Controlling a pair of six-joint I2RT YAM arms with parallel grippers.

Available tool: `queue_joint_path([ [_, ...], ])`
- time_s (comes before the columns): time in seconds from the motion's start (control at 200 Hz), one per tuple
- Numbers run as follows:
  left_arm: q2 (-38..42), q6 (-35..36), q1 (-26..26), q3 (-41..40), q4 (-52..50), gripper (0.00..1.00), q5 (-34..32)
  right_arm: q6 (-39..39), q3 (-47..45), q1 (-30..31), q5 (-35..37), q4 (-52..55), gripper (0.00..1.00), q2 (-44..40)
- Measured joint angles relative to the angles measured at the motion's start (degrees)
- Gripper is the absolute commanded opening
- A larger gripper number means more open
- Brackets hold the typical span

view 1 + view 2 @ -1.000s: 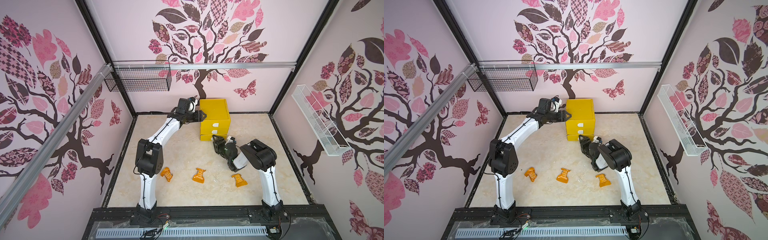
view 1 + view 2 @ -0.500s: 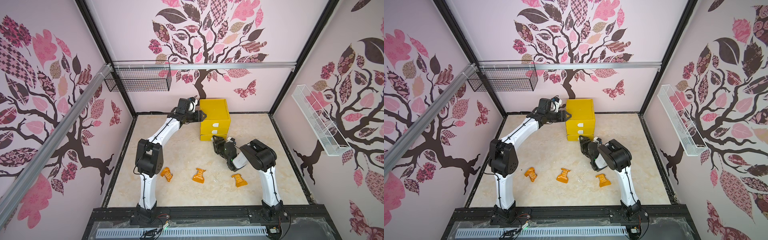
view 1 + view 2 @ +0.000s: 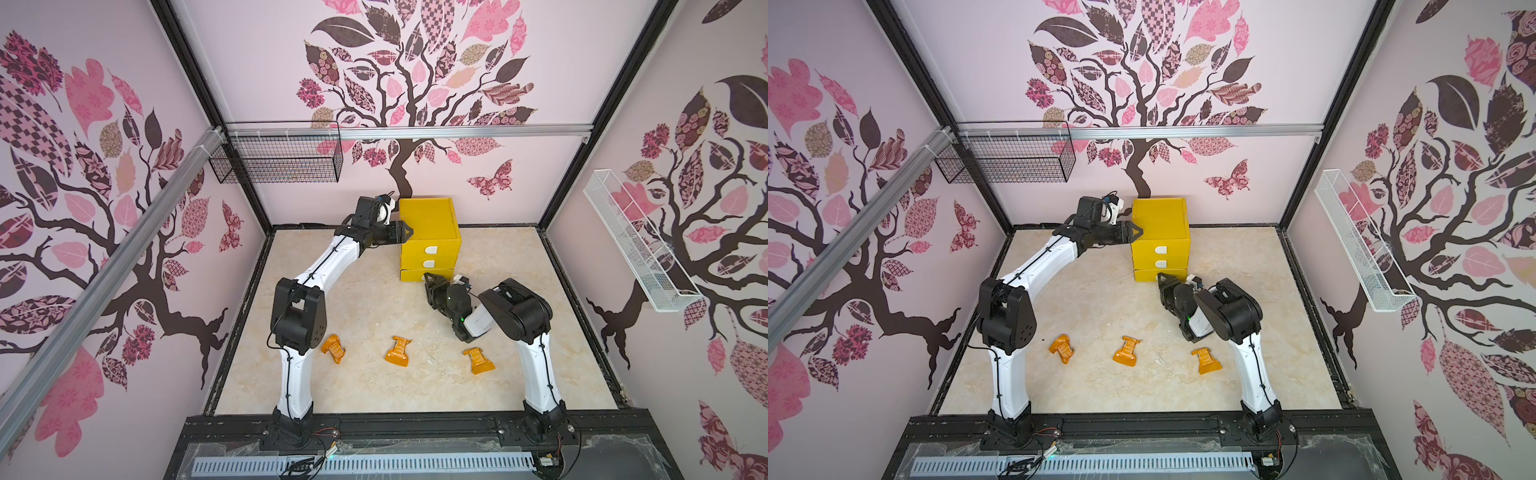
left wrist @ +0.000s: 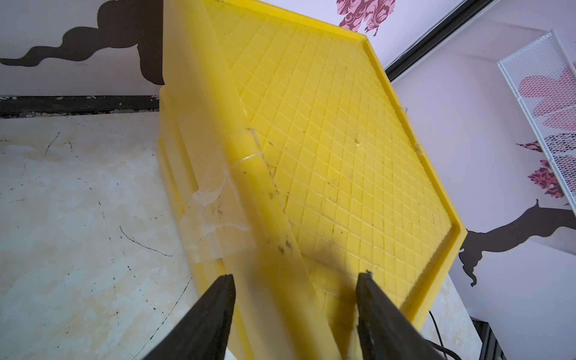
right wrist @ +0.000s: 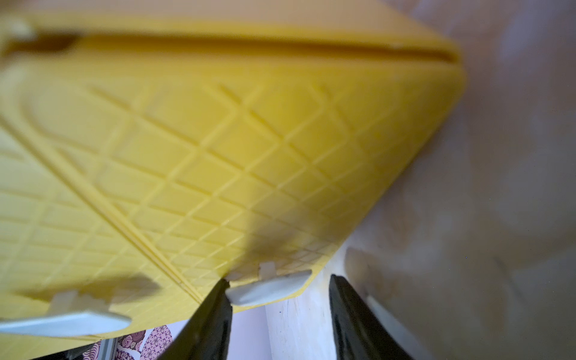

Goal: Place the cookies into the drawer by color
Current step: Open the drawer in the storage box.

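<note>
Yellow drawer [image 3: 430, 216] sits shut at the bench [image 3: 357, 276] rear, left tool [image 3: 406, 232] spread astride its top edge, right tool [image 5: 279, 280] spread around the lowest tab [image 5: 271, 290]. Three orange cookies [image 3: 397, 352] lie well apart. Off-centre closing could slip off that tab.

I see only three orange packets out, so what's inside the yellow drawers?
Their insides are hidden: the yellow drawers show only fronts with white tabs. Whether any packets are inside cannot be seen. Three orange packets lie out in front.
</note>
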State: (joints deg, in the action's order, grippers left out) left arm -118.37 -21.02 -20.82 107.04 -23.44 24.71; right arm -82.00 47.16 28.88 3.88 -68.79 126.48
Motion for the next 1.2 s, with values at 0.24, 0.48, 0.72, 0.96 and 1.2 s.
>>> queue_joint_path([
  [0.24,0.00,0.00,0.00,-0.02,0.02,0.66,-0.02,0.39,0.07,0.09,0.31,-0.81,0.42,0.00],
  [0.48,0.09,-0.02,0.00,-0.24,0.24,0.66,-0.02,0.98,0.11,0.11,0.35,-1.01,0.37,0.00],
  [0.72,0.24,-0.02,-0.02,-0.37,0.24,0.66,-0.07,1.05,-0.17,0.15,0.42,-1.01,0.37,-0.24],
  [0.96,0.39,-0.11,-0.02,-0.76,0.66,0.66,-0.09,1.03,-3.41,0.20,1.79,0.15,0.37,-3.06],
  [1.2,0.79,-0.17,-0.02,-1.38,1.03,0.66,-0.26,0.57,-6.84,0.94,2.73,-1.29,0.42,-4.33],
])
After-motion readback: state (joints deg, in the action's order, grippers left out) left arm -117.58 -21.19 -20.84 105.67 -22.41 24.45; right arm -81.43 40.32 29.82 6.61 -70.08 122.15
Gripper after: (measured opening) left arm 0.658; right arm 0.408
